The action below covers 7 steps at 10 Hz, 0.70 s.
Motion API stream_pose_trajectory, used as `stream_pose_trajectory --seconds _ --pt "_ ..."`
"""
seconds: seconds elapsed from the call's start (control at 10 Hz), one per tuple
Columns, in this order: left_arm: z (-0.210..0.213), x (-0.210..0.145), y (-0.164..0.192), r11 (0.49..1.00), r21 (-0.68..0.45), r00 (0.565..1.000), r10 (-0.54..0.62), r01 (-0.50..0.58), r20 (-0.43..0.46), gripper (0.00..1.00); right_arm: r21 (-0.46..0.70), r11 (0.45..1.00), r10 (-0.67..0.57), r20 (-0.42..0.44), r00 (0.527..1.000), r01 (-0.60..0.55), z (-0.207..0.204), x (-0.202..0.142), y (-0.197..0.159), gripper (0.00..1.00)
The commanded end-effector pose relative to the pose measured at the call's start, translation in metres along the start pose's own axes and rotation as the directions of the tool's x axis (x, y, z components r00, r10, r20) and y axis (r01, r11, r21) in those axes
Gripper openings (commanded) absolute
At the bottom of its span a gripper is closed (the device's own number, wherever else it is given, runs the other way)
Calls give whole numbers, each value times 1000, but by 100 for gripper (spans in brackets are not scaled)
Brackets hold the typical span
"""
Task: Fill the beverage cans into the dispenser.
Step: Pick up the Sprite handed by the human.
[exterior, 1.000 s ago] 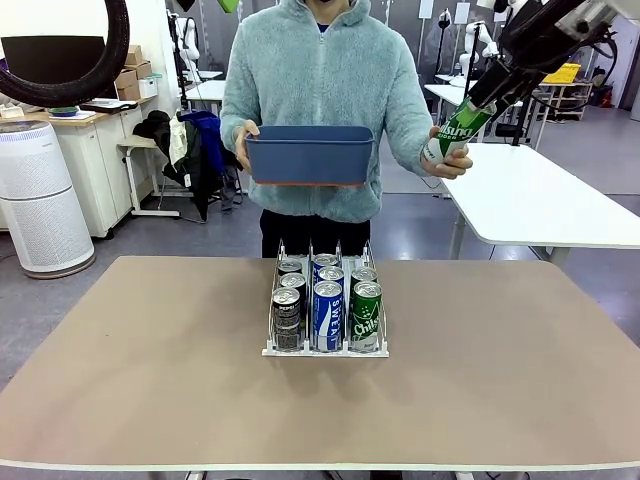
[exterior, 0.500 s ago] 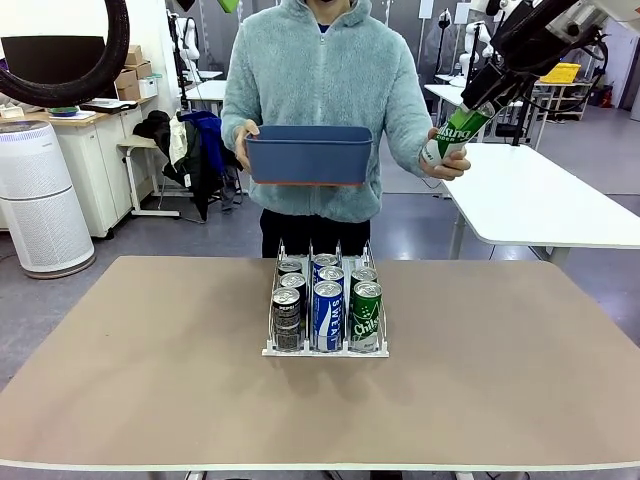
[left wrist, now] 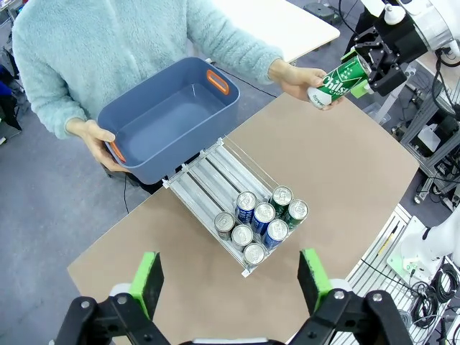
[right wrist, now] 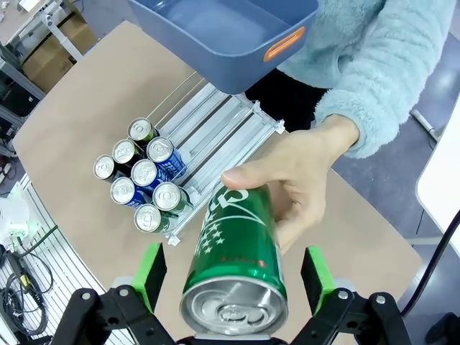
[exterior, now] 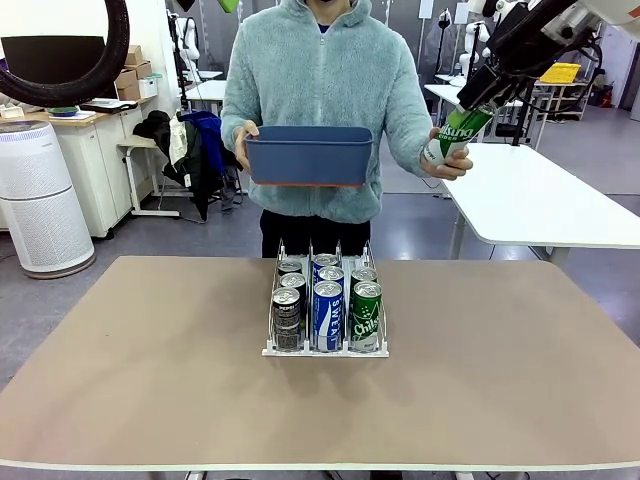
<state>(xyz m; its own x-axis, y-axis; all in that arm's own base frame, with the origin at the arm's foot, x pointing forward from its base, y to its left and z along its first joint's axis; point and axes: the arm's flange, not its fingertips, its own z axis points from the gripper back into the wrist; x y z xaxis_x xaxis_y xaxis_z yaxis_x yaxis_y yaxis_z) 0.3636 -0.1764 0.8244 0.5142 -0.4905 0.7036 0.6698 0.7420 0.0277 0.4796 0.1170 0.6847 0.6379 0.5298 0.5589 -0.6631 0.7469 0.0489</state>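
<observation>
Right wrist view: pincer spread round green can in person's hand.
Risk: early release drops it.

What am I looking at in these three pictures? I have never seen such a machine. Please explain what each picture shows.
These are two robot arms at a table, with a person opposite. One picture looks across the table from between the arms; the other two come from cameras on each arm's wrist, so green-padded fingers rise from the bottom. On the table stands a white dispenser, a wire rack with eight drink cans in its three lanes. The person holds an empty blue bin in one hand and offers a green can with the other hand. The right gripper sits open around that can, pads not pressing it. The left gripper hangs open above the table.
</observation>
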Motion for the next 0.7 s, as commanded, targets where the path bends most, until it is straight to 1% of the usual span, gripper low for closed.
stream_pose_trajectory --seconds 0.0,0.3,0.4,0.5,0.6 --pt "1 -1 1 1000 1 1000 7 -7 1 100 2 1000 1 0 1000 -1 3 -1 1 100" --pt "1 -1 1 1000 1 1000 7 -7 1 100 0 1000 1 1 1000 -1 1 0 1 100" --pt "1 -1 1 1000 1 1000 7 -7 1 100 -1 1000 21 8 1000 -21 3 -2 0 40" --pt "1 -1 1 1000 1 1000 7 -7 1 100 3 1000 13 8 1000 -13 2 -3 2 40" --pt "1 -1 1 1000 1 1000 7 -7 1 100 -1 1000 14 1 1000 -14 3 -3 1 0"
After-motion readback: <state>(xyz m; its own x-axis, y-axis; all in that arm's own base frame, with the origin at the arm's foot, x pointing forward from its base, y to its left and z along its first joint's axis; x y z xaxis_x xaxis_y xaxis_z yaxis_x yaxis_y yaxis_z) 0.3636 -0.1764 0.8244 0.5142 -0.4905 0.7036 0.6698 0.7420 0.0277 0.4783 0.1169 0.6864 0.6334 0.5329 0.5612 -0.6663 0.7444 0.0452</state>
